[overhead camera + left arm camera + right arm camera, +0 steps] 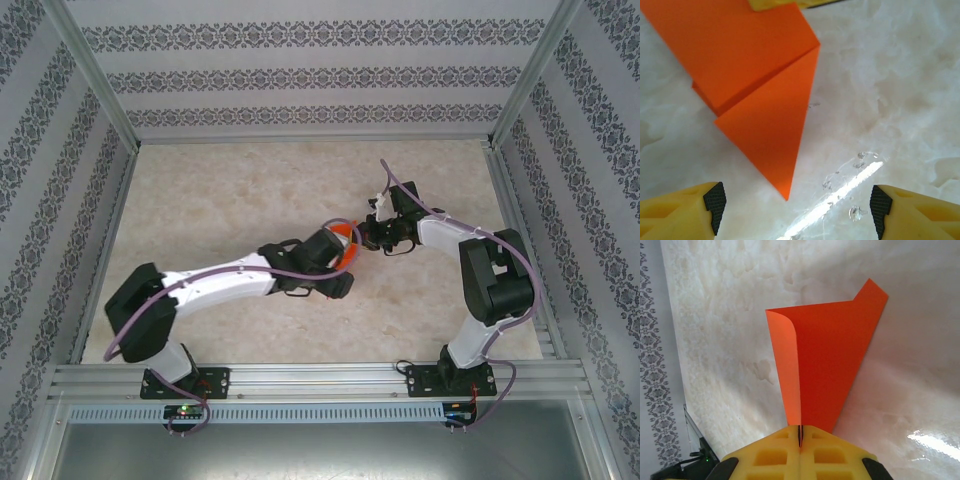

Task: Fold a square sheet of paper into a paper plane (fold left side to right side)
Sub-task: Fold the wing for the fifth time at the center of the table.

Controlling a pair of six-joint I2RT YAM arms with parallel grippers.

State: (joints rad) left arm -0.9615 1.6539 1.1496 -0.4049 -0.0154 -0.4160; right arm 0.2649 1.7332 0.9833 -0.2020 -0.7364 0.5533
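The orange sheet of paper (346, 238) is folded into a narrow pointed shape and sits at the table's middle between the two arms. My right gripper (800, 432) is shut on one end of it, and the paper (830, 355) fans out ahead with one flap curling up on the left. In the left wrist view the paper (755, 90) shows a diagonal crease, and its sharp tip points toward my left gripper (797, 205). That gripper is open, its fingers (715, 200) wide apart and off the paper. A yellow fingertip of the right gripper (772, 4) pins the paper's far edge.
The marble-patterned tabletop (220, 200) is fenced by aluminium rails (300, 380) and patterned walls. A shiny scuffed streak (850, 180) lies on the table beside the paper's tip. Both arms meet at the table's centre, the left gripper (335, 262) just below the right gripper (368, 238).
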